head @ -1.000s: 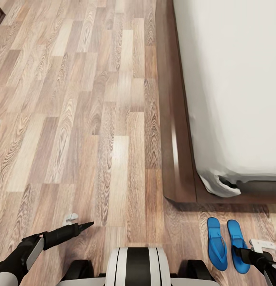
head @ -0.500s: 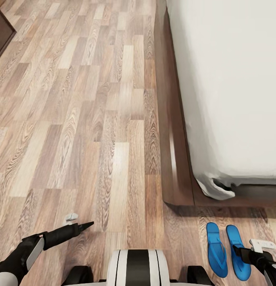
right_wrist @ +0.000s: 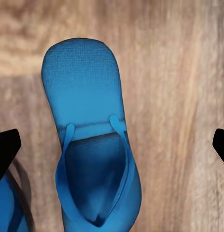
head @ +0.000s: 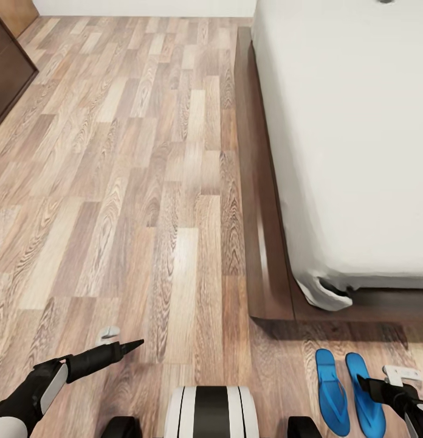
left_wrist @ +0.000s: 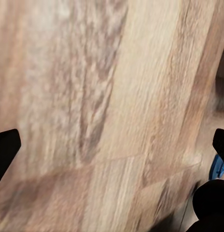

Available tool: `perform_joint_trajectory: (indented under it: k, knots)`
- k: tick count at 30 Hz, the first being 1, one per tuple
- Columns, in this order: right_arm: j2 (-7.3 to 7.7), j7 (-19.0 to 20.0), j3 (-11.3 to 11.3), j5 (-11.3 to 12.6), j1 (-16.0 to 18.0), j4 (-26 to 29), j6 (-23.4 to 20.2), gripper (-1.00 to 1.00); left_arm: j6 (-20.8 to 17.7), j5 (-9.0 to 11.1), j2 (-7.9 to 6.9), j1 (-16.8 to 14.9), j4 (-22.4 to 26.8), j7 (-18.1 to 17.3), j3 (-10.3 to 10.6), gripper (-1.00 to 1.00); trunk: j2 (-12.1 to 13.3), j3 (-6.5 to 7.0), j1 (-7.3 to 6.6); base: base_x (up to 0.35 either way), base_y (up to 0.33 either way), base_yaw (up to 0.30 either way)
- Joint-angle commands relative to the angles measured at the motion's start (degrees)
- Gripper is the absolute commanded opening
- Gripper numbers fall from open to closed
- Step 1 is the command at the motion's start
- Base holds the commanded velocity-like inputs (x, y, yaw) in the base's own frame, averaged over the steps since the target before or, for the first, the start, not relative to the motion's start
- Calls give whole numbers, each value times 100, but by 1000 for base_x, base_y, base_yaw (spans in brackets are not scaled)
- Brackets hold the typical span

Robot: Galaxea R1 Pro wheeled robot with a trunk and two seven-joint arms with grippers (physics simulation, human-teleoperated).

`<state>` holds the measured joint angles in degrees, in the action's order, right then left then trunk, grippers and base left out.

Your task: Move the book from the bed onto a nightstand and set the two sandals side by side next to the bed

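Two blue sandals (head: 331, 389) (head: 362, 398) lie side by side on the wood floor just past the foot corner of the bed (head: 260, 243), heels toward it. My right gripper (head: 381, 388) hangs open above the outer sandal (right_wrist: 85, 87), with its fingertips far apart on both sides; the edge of the other sandal (right_wrist: 8, 212) shows beside it. Over bare floor at the near left, my left gripper (head: 123, 350) is open and holds nothing. A small dark shape (head: 385, 1) sits at the far end of the mattress (head: 357, 152); I cannot tell if it is the book. The nightstand is out of view.
A dark brown cabinet (head: 8, 67) stands at the far left by the white wall (head: 144, 6). A wide stretch of plank floor (head: 144, 182) runs along the bed's left side. My base (head: 211, 410) is at the near edge.
The whole view has tilted up: more of the far floor, the cabinet and the wall show, and the sandals sit lower in the picture. Both arms hold the same pose.
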<state>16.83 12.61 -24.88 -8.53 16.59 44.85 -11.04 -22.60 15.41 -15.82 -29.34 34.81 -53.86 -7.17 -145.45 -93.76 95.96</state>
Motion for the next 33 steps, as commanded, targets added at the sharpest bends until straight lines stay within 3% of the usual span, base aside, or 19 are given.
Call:
perform_joint_trajectory:
  k: [1,8,11,13,14,15,17,20,25,30,33]
  knots:
    - [-4,52,-26,-57,2,24,-30,100,-51,31,0,-1,-1,-14,-1,100,0,20,-3,0,0,0]
    - [2,70,-47,-31,-18,733,-116,100,-51,32,0,-1,-1,-30,4,100,10,175,-21,0,0,0]
    - [9,169,-57,98,-36,850,-127,100,-51,32,0,-1,-1,-43,5,100,14,241,-29,0,0,0]
    - [28,583,-70,423,-45,897,-149,100,-51,32,12,-1,-1,-55,10,100,16,286,-34,0,0,0]
    - [47,1229,-75,798,-48,899,-264,100,-47,32,79,-1,-1,-57,12,100,18,308,-37,0,0,0]
    - [51,1590,-79,934,-49,871,-356,100,-45,32,112,2,-1,-56,13,100,19,330,-39,0,0,0]
    - [60,2202,-84,1078,-50,742,-526,100,-39,28,151,18,-1,-51,16,100,22,374,-44,0,0,0]
    - [64,2676,-86,1145,-50,460,-612,100,-25,22,228,51,-3,-42,20,100,26,441,-52,0,0,0]
    - [66,3084,-87,1173,-50,68,-647,100,109,-7,275,82,-387,-38,22,100,32,552,-65,0,0,0]
    - [66,3226,-81,1177,-51,-588,-603,100,901,-15,261,88,-1166,-42,22,100,39,662,-78,0,0,0]
    - [61,3239,-79,1178,-51,-858,-586,100,1068,-17,267,89,-1361,-40,27,100,43,729,-86,0,0,0]
